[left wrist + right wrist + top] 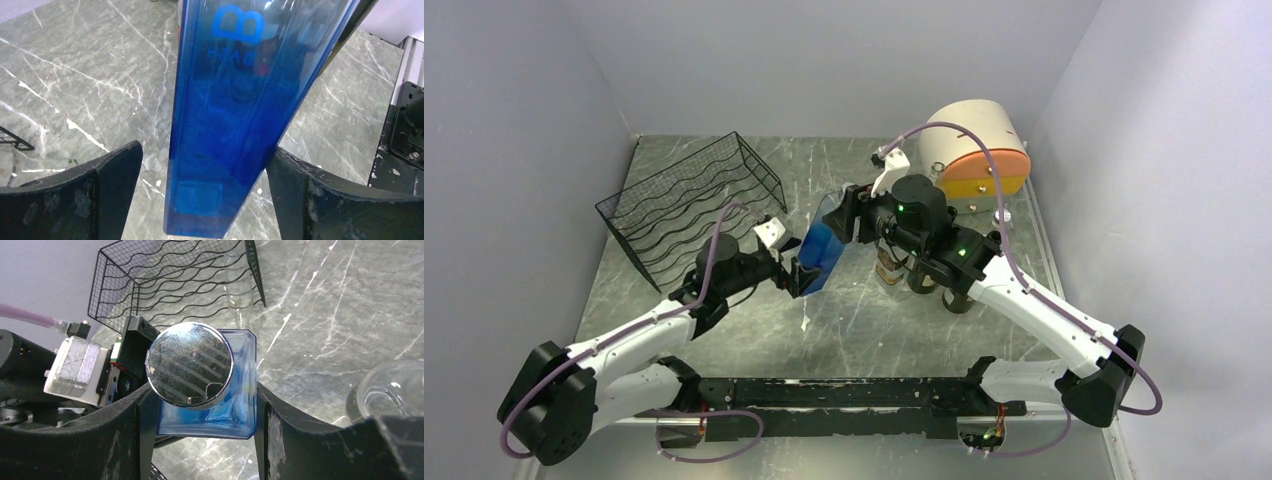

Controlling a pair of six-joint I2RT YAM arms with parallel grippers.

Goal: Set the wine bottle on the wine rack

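The right gripper (pixel 202 392) is clamped on the shoulders of the blue, square-sided wine bottle (pixel 822 252), just under its round silver cap (pixel 190 365). It carries the bottle off the table (pixel 874 320), tilted with its base toward the left arm. The left gripper (pixel 796 272) has its jaws wide apart around that base. One finger (pixel 310 200) lies against a bottle edge, while the other stands clear of the glass, so it bears no weight yet. This looks like a handover. The right arm steadies the capped end so that the left, which is nearer the rack, can take the lower body.

The black wire wine rack (pixel 694 205) sits at the far left of the table, close beside the bottle, with its wavy cradle rows showing. The left wrist lies between bottle and rack, so it will probably have to swing aside. A cream-and-orange drum-shaped box (pixel 974 150) stands behind the right arm, out of the path. A clear glass vessel (pixel 390 390) stands near the right gripper, and a wide swing could knock it.
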